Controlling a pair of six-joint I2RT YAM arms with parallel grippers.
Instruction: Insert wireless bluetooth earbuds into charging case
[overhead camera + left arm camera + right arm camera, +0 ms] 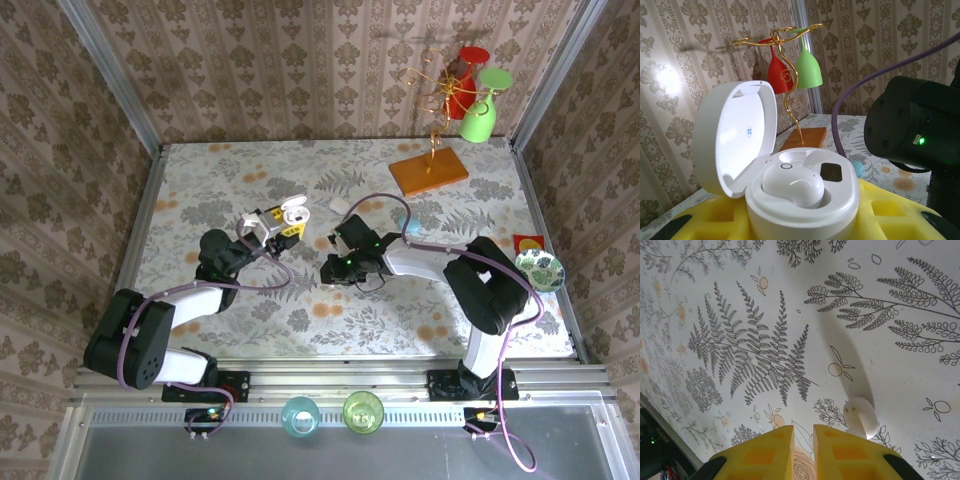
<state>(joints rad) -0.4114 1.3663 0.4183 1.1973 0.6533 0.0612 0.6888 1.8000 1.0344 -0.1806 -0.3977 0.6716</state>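
currently: left claw is clamped on the base of the white charging case, yellow pads on either side of it. the case looks raised off the counter. lid stands swung back on its hinge, so both wells face up. judged as a presenting pose: mouth clear for the right arm to load.

1 white earbud sits in the near well, low and level. the 2nd well beside it is bare, with a dark patch showing. task judged about half done for this case.

right claw hangs low over the counter. its fingers are narrow, with a thin slot between them and nothing in it. a 2nd white earbud lies on the counter just beside the tip of 1 finger, outside the slot. cannot tell whether it touches the finger.

next move, as a judgement: the right claw needs to widen and shift sideways to straddle the bud before closing.

risk: the part is tiny and glossy, and may skid or flip on the counter if pinched off-centre.
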